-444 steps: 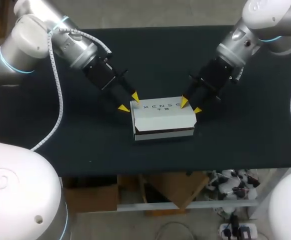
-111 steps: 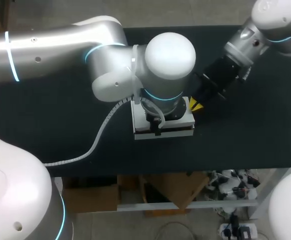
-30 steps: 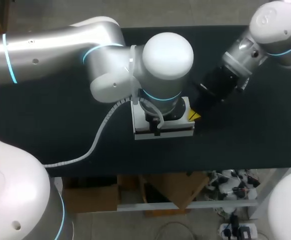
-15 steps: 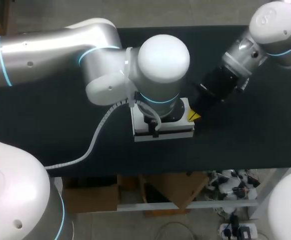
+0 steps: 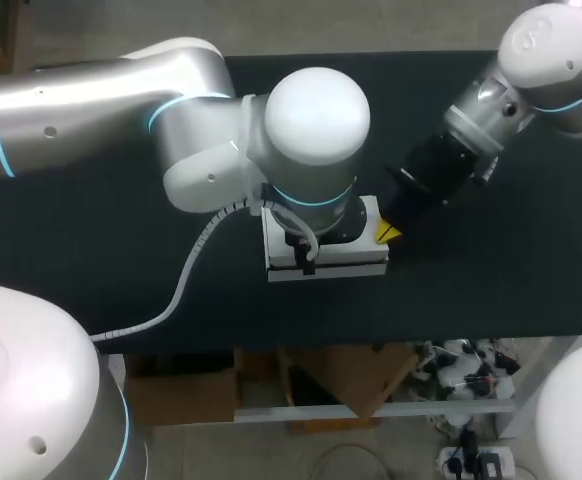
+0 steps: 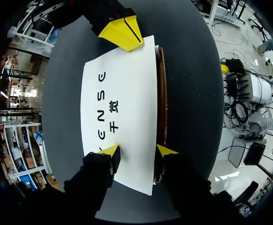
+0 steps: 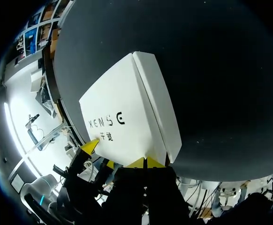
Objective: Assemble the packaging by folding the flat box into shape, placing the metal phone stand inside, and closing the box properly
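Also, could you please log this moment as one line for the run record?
box: white, lid down | left gripper: open, one tip over lid, one past its front edge | right gripper: shut, tips at box end

**Spread on the left, pinched on the right**

The left arm (image 5: 101, 85) comes in from its side and reaches past the middle. It bends at a big white joint (image 5: 316, 115) and points straight down. The left gripper (image 6: 138, 151) holds its two yellow-tipped fingers spread apart. The right arm (image 5: 546, 50) slants down and inward from its far corner. The right gripper (image 7: 146, 162) has its yellow tips pressed together, near the left arm's lower end.
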Robot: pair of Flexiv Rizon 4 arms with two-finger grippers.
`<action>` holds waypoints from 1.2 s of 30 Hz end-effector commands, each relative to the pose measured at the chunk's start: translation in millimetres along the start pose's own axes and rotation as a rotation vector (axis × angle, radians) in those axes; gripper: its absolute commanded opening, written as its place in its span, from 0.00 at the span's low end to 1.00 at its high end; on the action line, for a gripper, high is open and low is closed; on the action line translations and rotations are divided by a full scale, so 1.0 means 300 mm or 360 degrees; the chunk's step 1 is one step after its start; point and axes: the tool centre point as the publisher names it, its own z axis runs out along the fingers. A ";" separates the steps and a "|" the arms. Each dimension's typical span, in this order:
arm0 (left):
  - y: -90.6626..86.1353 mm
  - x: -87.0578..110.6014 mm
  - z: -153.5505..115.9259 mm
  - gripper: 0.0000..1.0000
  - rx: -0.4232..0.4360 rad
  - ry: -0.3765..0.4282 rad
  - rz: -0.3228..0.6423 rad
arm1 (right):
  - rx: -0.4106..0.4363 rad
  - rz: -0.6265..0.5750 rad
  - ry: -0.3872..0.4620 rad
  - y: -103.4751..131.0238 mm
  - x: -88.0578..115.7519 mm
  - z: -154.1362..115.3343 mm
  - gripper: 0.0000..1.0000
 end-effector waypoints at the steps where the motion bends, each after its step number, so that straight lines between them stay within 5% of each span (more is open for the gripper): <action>1: 0.016 0.000 -0.019 0.48 0.0019 -0.0008 0.0002 | 0.0006 0.0002 0.0003 0.004 -0.005 0.003 0.00; 27: 0.065 0.028 -0.122 0.47 0.0201 -0.0061 -0.0003 | 0.0007 0.0003 -0.0002 0.012 0.002 0.007 0.00; 31: 0.076 0.016 -0.145 0.36 0.0285 -0.0034 -0.0051 | 0.0009 0.0004 -0.0002 0.013 0.003 0.008 0.00; 34: 0.080 0.002 -0.152 0.00 0.0313 -0.0010 -0.0109 | 0.0008 0.0004 -0.0002 0.013 0.003 0.008 0.00; 36: 0.084 -0.009 -0.154 0.00 0.0343 0.0023 -0.0155 | 0.0007 0.0004 -0.0003 0.013 0.004 0.008 0.00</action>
